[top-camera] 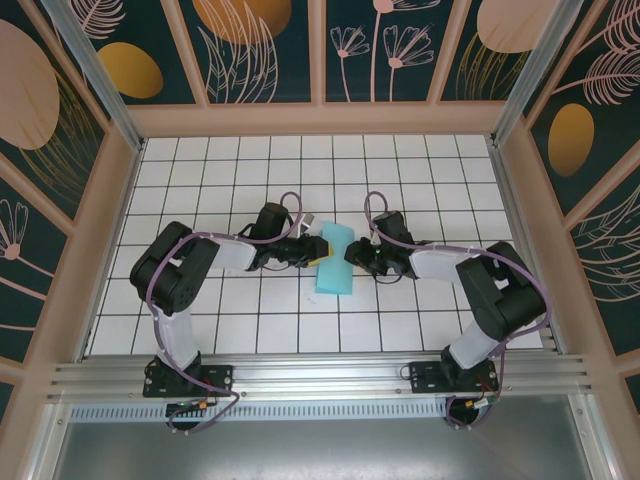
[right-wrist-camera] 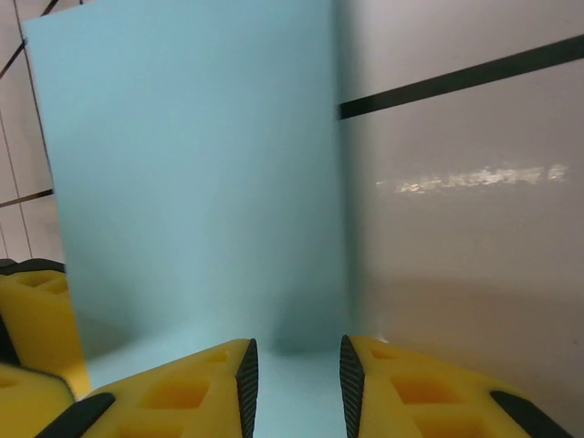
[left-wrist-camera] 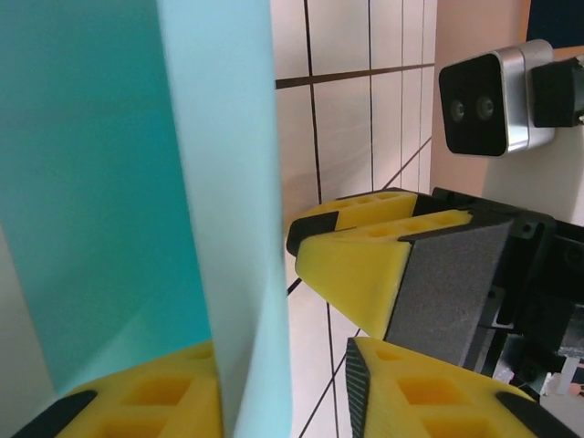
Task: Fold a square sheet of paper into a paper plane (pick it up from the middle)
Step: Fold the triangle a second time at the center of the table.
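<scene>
At the table's (top-camera: 200,170) centre the paper (top-camera: 335,262) sits with its long axis running near to far, left gripper (top-camera: 315,248) and right gripper (top-camera: 352,254) equally near, each narrowly parted at an opposite long edge.

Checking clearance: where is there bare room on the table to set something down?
Free: the far tile rows of the gridded table along the back wall, the narrow tiles outside the left arm and the right arm, and the near strip between them. Crowded: the centre, where the left gripper and right gripper meet at the folded turquoise paper.
</scene>
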Controlling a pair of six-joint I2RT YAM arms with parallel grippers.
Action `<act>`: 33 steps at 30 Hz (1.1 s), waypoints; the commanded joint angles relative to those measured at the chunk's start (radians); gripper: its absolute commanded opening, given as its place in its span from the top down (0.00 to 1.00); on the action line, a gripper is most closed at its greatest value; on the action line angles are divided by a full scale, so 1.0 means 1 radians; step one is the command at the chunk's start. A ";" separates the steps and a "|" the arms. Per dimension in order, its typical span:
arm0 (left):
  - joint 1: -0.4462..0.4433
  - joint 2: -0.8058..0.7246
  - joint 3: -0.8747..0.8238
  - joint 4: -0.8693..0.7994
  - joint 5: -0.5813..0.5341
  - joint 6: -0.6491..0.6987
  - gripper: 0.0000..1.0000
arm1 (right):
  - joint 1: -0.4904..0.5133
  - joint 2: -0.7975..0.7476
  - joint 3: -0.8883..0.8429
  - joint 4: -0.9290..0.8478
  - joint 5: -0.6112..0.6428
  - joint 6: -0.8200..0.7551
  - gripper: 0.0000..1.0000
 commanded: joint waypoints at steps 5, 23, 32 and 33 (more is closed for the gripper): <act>-0.002 -0.041 -0.025 0.043 -0.043 -0.039 0.78 | 0.015 -0.133 -0.039 0.020 0.036 -0.019 0.63; -0.004 -0.058 -0.032 0.059 -0.075 -0.099 0.86 | 0.642 -0.256 -0.162 0.140 0.732 -0.404 0.50; -0.008 -0.057 -0.027 0.054 -0.071 -0.097 0.86 | 0.754 -0.075 -0.033 -0.018 1.072 -0.471 0.46; -0.008 -0.056 -0.026 0.050 -0.071 -0.098 0.86 | 0.755 -0.065 -0.024 -0.020 1.078 -0.477 0.46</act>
